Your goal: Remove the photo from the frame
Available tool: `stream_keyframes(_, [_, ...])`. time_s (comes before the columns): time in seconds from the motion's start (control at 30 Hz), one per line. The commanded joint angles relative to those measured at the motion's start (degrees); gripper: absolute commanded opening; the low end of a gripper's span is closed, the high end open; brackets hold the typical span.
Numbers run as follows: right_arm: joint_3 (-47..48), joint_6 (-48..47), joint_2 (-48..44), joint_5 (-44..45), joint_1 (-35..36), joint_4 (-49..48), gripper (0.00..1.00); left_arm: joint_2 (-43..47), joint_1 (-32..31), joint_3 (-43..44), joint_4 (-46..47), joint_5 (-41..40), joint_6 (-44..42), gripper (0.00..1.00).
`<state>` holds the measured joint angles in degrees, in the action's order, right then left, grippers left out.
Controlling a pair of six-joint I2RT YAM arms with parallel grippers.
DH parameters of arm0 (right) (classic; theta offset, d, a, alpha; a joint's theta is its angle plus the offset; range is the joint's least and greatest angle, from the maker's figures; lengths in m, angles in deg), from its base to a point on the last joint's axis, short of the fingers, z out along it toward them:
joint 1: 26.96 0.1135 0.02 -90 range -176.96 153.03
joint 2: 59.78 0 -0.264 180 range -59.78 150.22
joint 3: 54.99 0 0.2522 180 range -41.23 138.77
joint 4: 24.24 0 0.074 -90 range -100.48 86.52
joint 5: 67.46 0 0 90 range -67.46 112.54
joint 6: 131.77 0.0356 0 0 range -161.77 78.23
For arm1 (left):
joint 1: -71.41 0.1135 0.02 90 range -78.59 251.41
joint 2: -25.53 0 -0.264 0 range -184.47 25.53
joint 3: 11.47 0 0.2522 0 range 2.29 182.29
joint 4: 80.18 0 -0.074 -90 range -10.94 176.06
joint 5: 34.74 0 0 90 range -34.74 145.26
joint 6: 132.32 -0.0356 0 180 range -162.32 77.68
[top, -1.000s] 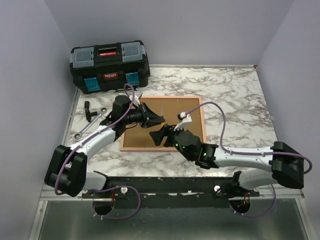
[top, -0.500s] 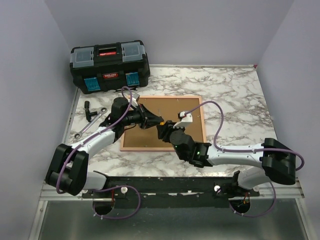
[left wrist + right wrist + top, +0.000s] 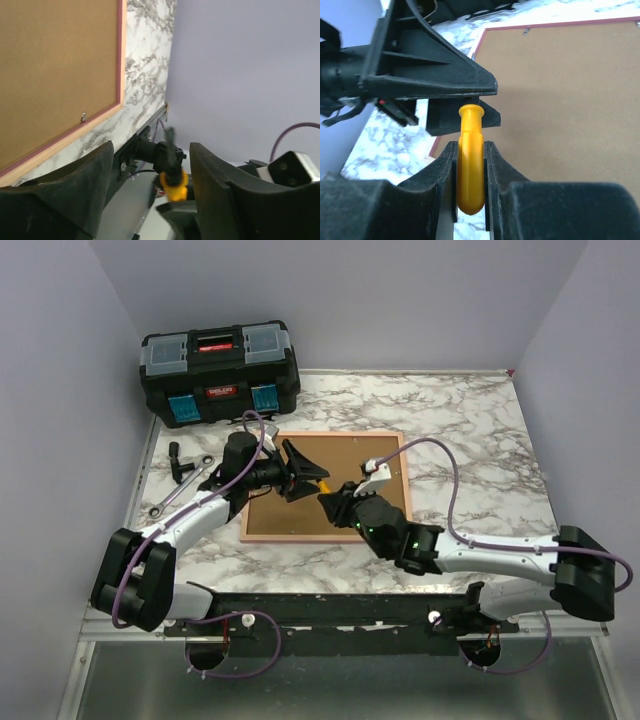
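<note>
The pink frame [image 3: 337, 435] lies face down on the marble table, its brown backing board [image 3: 350, 462] facing up. The photo is hidden beneath that board. Above the frame, my right gripper [image 3: 331, 500] is shut on the yellow handle of a small tool [image 3: 470, 175]. My left gripper [image 3: 312, 476] stands open around the tool's other end, its fingers [image 3: 210, 170] apart from the yellow part [image 3: 173, 184]. The frame's pink border [image 3: 121, 55] shows in the left wrist view, with a small metal tab [image 3: 83, 117] on the board. The right wrist view shows the board [image 3: 560, 100] below.
A black toolbox [image 3: 219, 373] stands at the back left. A wrench [image 3: 173, 496] and a small black tool [image 3: 180, 462] lie left of the frame. Marble tabletop [image 3: 470, 440] stretches to the right, with walls on three sides.
My left gripper has opened and let go of the yellow-handled tool. My right gripper has closed on its handle and shifted slightly right.
</note>
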<state>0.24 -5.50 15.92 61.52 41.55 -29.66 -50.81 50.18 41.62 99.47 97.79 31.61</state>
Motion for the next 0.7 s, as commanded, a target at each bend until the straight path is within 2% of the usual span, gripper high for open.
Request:
stream_keyframes(0.0, [-1.2, -1.5, -7.3, -11.5, -3.8, 6.8, 0.01, 1.7, 0.2, 4.2, -7.3, -3.2, -6.5, 0.65])
stream_keyframes(0.1, [-1.7, -0.7, -10.1, -19.8, -8.3, 9.2, 0.01, 1.6, -0.6, 4.1, -6.5, -3.0, -6.6, 0.65])
stream_keyframes(0.2, [-0.5, -1.8, -9.5, -24.4, -10.4, 10.5, 0.01, 0.9, -2.3, 4.7, -6.3, -2.4, -7.3, 0.63])
stream_keyframes(0.3, [1.1, -3.6, -8.5, -26.6, -10.7, 11.2, 0.01, 0.4, -3.2, 4.6, -5.4, -2.0, -7.4, 0.54])
stream_keyframes(0.47, [2.7, -5.3, -7.1, -26.3, -10.7, 12.7, 0.01, 0.4, -3.2, 3.7, -4.4, -2.4, -7.0, 0.14])
stream_keyframes(0.5, [2.6, -5.4, -7.1, -25.7, -10.7, 12.8, 0.01, 0.4, -3.2, 3.6, -4.6, -2.5, -6.8, 0.0])
stream_keyframes(0.53, [2.8, -5.1, -7.2, -24.6, -10.7, 13.3, 0.03, 0.4, -3.2, 3.8, -6.0, -2.9, -6.7, 0.0])
stream_keyframes(0.57, [2.7, -4.4, -7.4, -23.5, -10.7, 13.5, 0.15, 0.3, -3.0, 4.0, -6.9, -3.1, -6.2, 0.0])
stream_keyframes(0.67, [1.2, 1.1, -8.8, -17.8, -10.7, 12.8, 0.69, 0.4, -1.9, 3.3, -7.1, -2.7, -2.7, 0.0])
